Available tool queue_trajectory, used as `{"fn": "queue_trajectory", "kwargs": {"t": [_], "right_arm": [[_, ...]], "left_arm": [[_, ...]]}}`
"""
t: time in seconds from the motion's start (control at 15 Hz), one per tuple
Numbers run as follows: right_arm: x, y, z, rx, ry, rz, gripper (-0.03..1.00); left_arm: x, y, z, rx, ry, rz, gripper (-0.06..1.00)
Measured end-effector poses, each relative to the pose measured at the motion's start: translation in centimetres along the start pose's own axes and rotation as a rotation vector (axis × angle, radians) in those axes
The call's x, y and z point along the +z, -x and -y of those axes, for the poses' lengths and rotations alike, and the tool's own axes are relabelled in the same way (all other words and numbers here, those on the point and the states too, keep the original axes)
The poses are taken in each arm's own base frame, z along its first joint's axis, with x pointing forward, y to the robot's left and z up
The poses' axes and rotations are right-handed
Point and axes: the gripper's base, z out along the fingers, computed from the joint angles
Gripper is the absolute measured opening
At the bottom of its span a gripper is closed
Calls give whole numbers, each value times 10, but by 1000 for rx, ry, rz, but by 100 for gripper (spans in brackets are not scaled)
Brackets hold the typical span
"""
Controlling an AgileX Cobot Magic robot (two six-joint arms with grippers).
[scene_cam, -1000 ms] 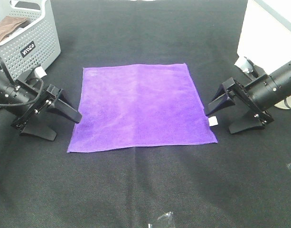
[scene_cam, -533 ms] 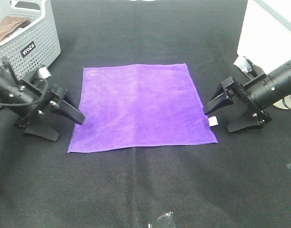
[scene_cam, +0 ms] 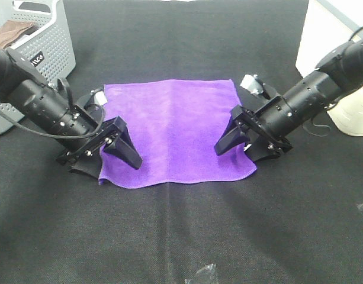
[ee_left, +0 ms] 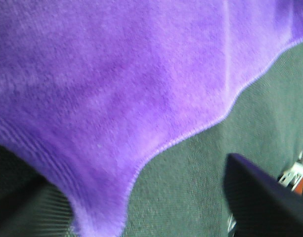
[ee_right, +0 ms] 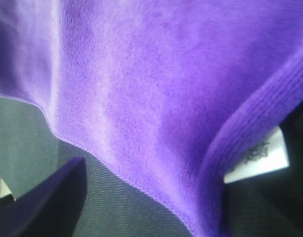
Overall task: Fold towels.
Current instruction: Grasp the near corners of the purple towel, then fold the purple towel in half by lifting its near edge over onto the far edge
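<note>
1. You are at a robot test bench, a lab set-up and no home: a black jointed left arm (scene_cam: 33, 97) and a matching right arm (scene_cam: 323, 86) reach over it.
2. Black woven fabric covers the bench (scene_cam: 181, 236).
3. A grey perforated plastic basket (scene_cam: 48, 56) stands at its far left corner, a white boxy object (scene_cam: 326, 35) at its far right.

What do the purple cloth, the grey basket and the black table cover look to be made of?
Bright purple square cloth: soft, matte, microfibre-like fabric; fuzzy nap and a stitched hem show in the wrist views.
Grey perforated basket: probably moulded plastic, smooth, with regular holes.
Black table cover: apparently woven fabric, matte, with a fine ribbed weave.
</note>
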Motion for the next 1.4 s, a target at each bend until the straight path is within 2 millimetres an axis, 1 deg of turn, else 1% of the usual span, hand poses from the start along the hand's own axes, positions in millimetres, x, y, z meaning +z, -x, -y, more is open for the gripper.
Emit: {"fn": "queue_trajectory", "kwargs": {"t": [0.07,0.2,0.4,0.6,0.67,0.87,1.07,1.13,1.27,1.33,1.4], "right_arm": [[0,0,0,0,0,0,69],[1,0,2,-7,-21,-1,58],[4,-1,6,-14,-45,-6,33],[6,-2,9,-10,-59,-18,2],[6,-2,8,-12,-57,-26,0],[8,-6,8,3,-35,-68,0],[7,-12,5,34,-10,-128,0],[2,-12,0,29,-12,-124,0],[-18,-9,-16,11,-17,-84,0],[-26,-10,-22,9,-21,-78,0],[-34,-15,-32,11,-21,-75,0]], "left_arm": [[0,0,0,0,0,0,71],[2,2,-3,-25,16,15,51],[5,3,-8,-32,36,29,21],[8,4,-9,-18,47,34,1],[8,4,-9,-3,47,35,0],[8,3,-9,13,51,28,0],[0,-1,-4,97,111,8,0],[-5,-3,-2,129,138,0,0],[-17,-12,4,155,159,6,0],[-23,-22,7,159,164,8,0],[-29,-36,11,156,172,11,0]]}}
